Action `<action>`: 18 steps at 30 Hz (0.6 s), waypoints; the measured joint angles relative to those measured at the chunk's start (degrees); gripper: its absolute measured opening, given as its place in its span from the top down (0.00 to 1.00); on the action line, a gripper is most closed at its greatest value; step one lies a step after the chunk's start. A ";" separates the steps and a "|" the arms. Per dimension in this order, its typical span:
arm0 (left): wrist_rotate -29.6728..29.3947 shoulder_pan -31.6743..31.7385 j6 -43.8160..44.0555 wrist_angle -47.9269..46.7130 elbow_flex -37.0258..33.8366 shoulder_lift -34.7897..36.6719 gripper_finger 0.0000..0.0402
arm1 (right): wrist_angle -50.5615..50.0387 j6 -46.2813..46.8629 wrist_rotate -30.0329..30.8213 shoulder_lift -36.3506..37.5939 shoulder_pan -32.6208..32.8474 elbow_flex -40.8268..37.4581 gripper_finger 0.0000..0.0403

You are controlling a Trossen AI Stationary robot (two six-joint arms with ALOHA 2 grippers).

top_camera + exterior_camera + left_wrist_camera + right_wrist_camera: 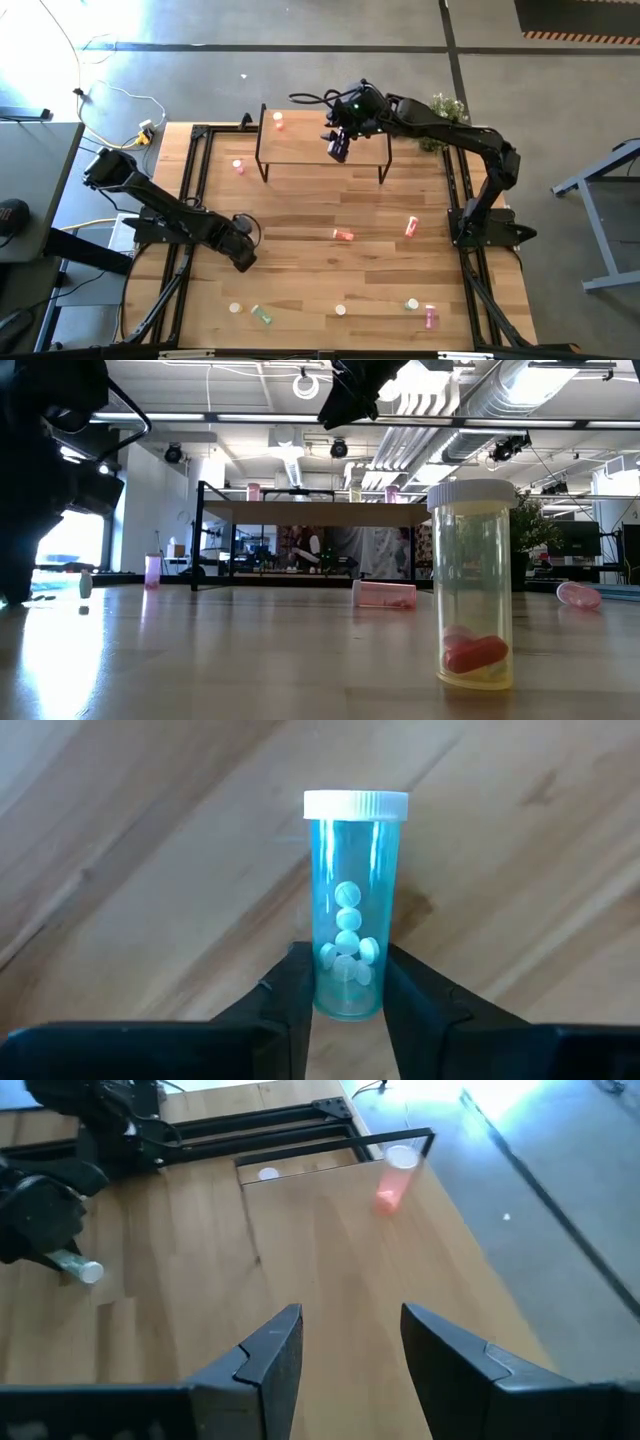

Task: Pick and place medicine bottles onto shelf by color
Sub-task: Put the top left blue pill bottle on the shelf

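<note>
The blue-green bottle is held just off the table, well in front of the shelf, long axis running straight out from my left gripper, which pinches its base. My right gripper hovers above the shelf, fingers parted, empty.

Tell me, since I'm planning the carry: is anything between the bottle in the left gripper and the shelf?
Nothing visible. The left gripper is shut on the blue translucent white-capped bottle; bare tabletop lies toward the wooden black-legged shelf.
</note>
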State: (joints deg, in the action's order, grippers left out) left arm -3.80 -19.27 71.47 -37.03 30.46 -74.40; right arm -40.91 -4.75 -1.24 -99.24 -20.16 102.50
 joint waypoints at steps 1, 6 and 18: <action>0.15 -0.01 -0.25 0.73 0.00 0.46 0.78 | -0.60 0.47 -0.06 0.00 0.49 0.28 0.60; -1.54 -0.02 -2.68 6.91 0.00 3.89 0.75 | -5.73 1.79 -0.53 0.02 3.46 4.16 0.60; -17.31 4.84 -17.51 30.09 0.07 12.10 0.75 | -10.15 3.43 -12.31 0.11 6.11 9.31 0.60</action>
State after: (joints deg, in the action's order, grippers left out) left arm -21.11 -14.42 53.97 -6.94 30.52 -62.29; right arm -51.06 -1.32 -13.54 -99.13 -14.04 111.81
